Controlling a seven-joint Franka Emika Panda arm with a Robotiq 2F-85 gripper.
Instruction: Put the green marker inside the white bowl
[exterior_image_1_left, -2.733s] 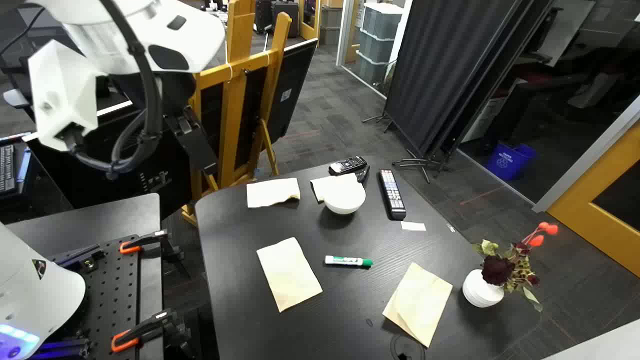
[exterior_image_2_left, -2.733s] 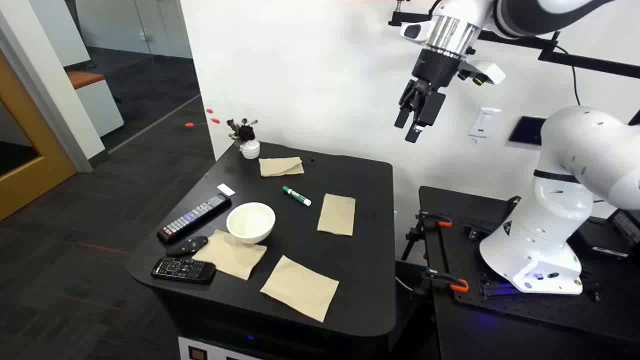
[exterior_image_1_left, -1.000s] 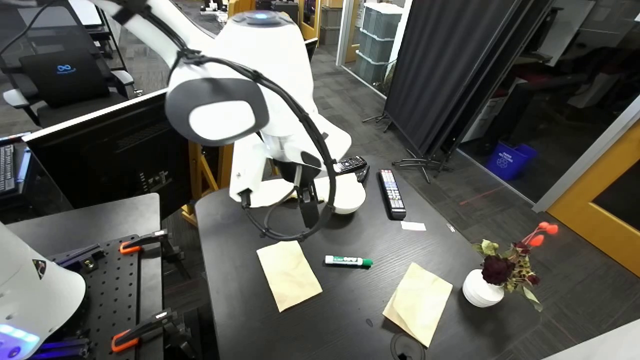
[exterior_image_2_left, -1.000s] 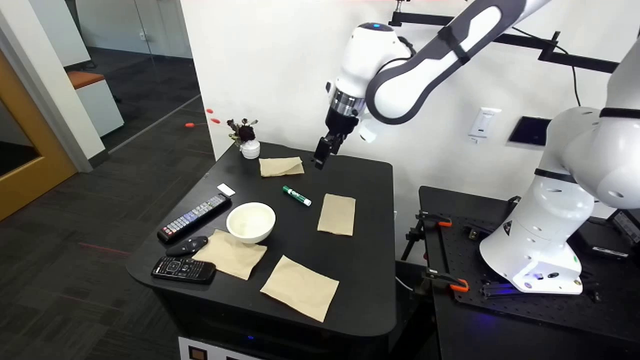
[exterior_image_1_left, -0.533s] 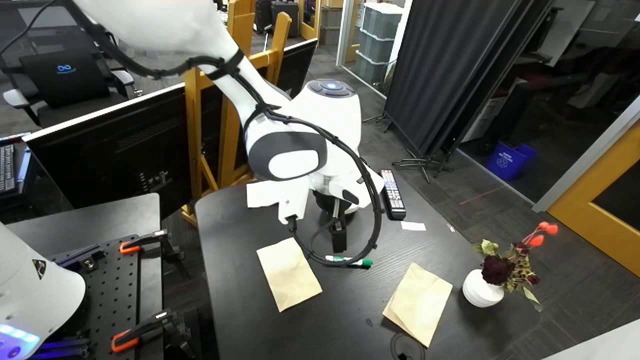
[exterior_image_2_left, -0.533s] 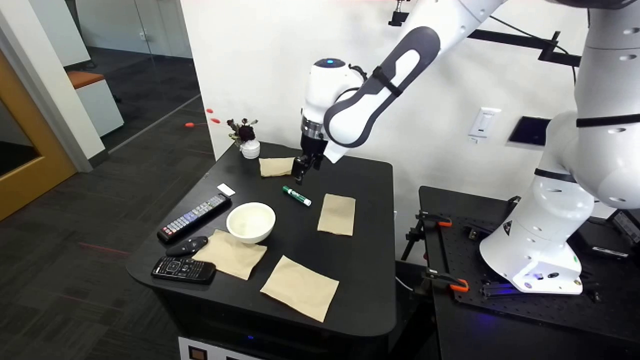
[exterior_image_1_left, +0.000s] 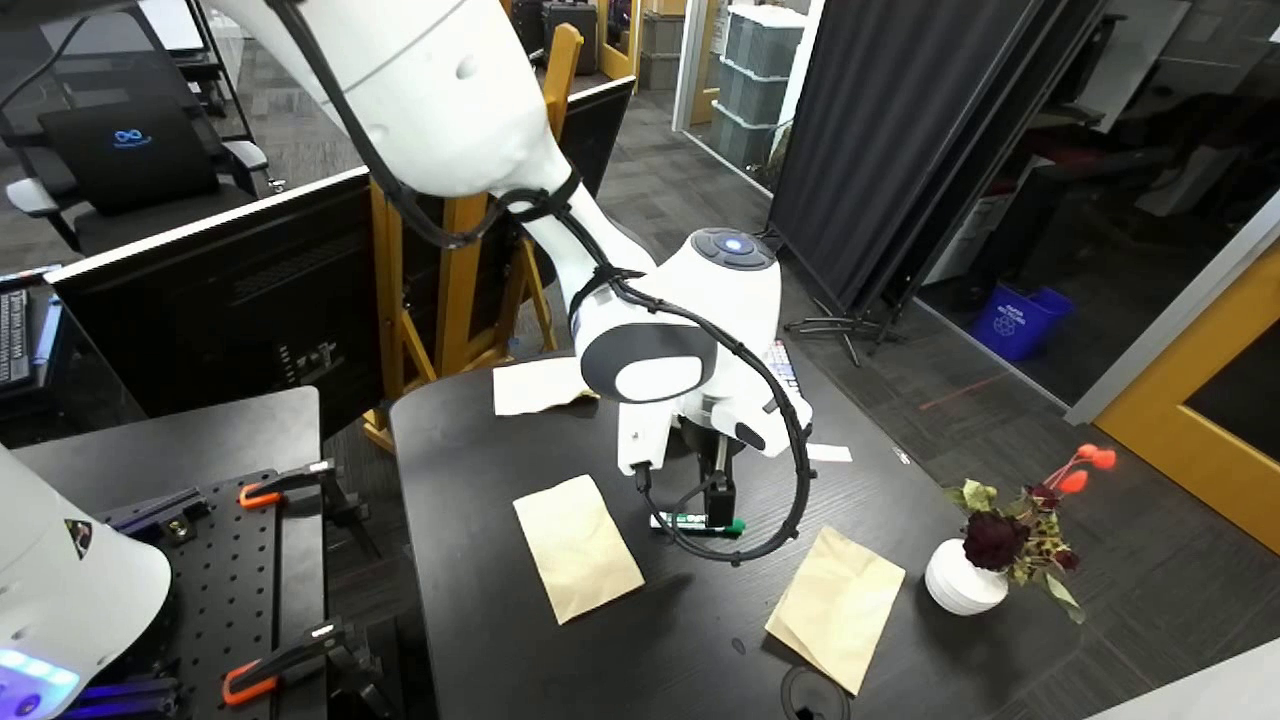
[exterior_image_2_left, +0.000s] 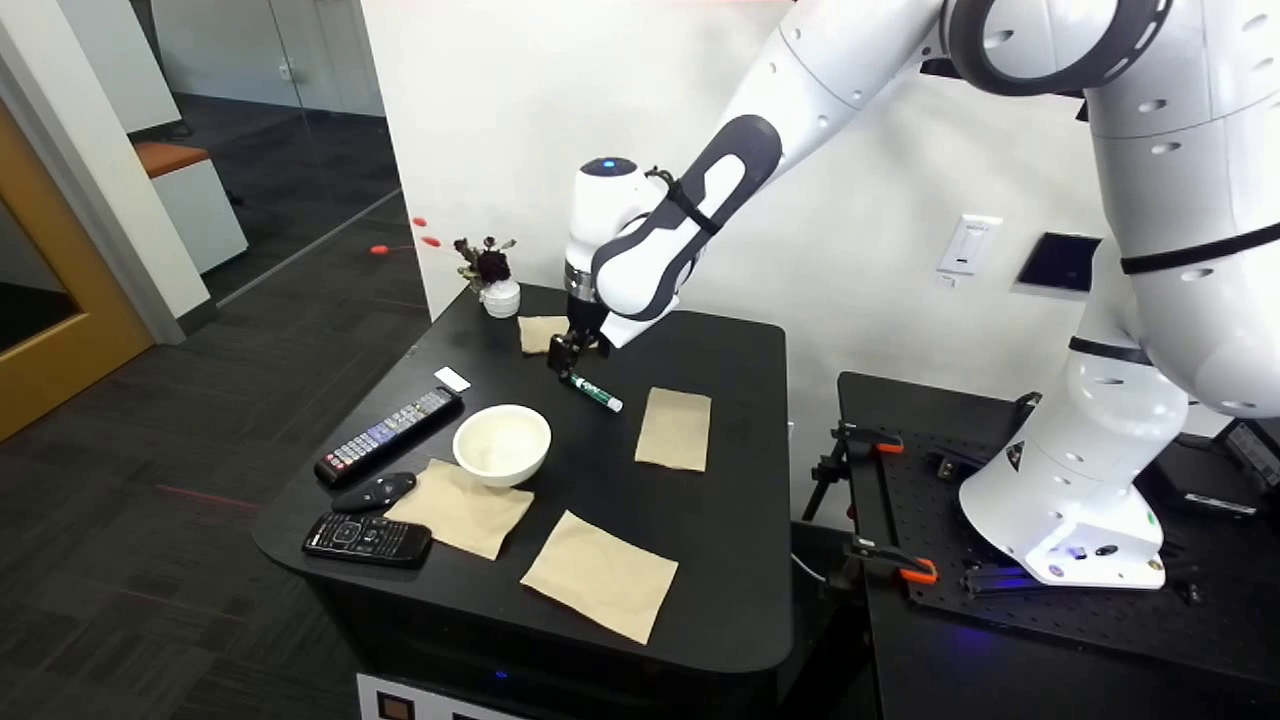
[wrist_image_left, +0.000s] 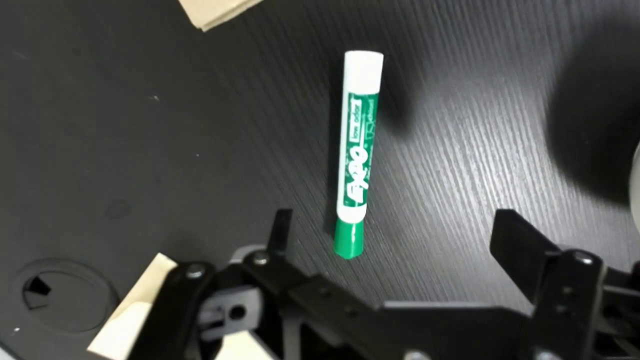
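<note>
Hanging at the cap end of the green Expo marker (wrist_image_left: 356, 150), the gripper (wrist_image_left: 392, 215) has its fingers (wrist_image_left: 522, 250) wide apart; their height over it is hard to judge. The marker lies on the black table (exterior_image_2_left: 600, 475); the white bowl (exterior_image_2_left: 501, 445) stands near it. One brown paper napkin (exterior_image_2_left: 673, 430) lies near the marker's white end; the flower vase (exterior_image_2_left: 500, 298) stands well apart from the cap.

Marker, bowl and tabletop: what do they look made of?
Green marker: probably plastic; its green cap shows a glossy streak in the wrist view.
White bowl: smooth, maybe ceramic or plastic; its plain, unmarked surface in an exterior view leaves that open.
Tabletop: likely laminate, satin; fine parallel grain and soft glare show.
</note>
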